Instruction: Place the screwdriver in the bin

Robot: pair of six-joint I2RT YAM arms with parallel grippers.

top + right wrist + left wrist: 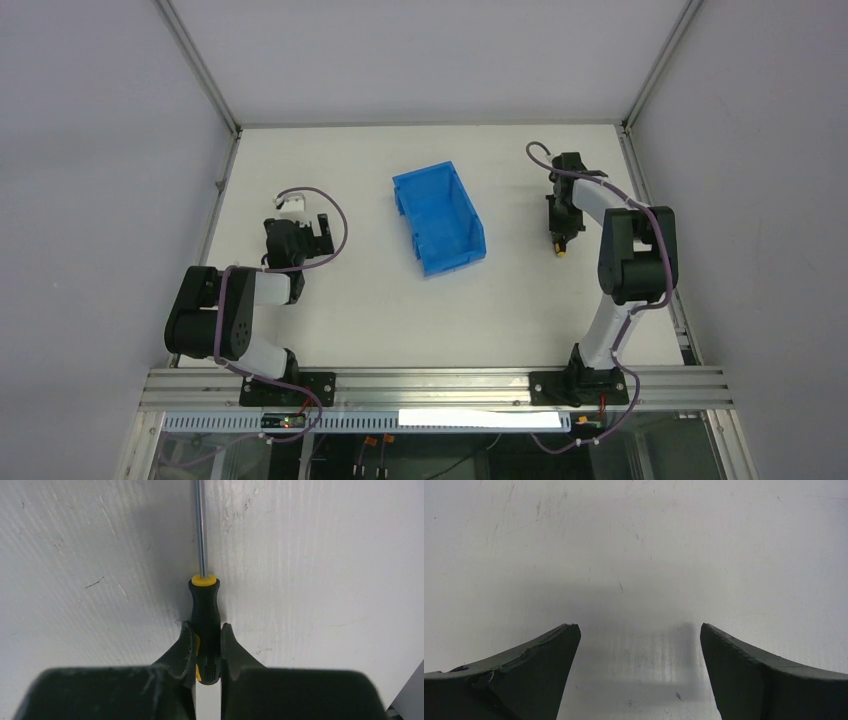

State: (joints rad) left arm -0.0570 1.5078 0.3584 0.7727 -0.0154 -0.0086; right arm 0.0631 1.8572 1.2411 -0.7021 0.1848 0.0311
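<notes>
The screwdriver (205,605) has a black handle with a yellow collar and a thin steel shaft that runs off the top of the right wrist view. My right gripper (206,627) is shut on the handle, low over the white table. From above, the same gripper (560,240) is at the right side of the table, with a yellow part of the screwdriver's handle just showing below it. The blue bin (440,216) sits mid-table, well to the left of that gripper, with nothing in it. My left gripper (639,630) hangs open over bare table, nothing between its fingers.
A small white piece is part of the left arm's wrist. Grey walls and metal rails close the table at the back and both sides. A metal rail (440,385) at the near edge carries both arm bases.
</notes>
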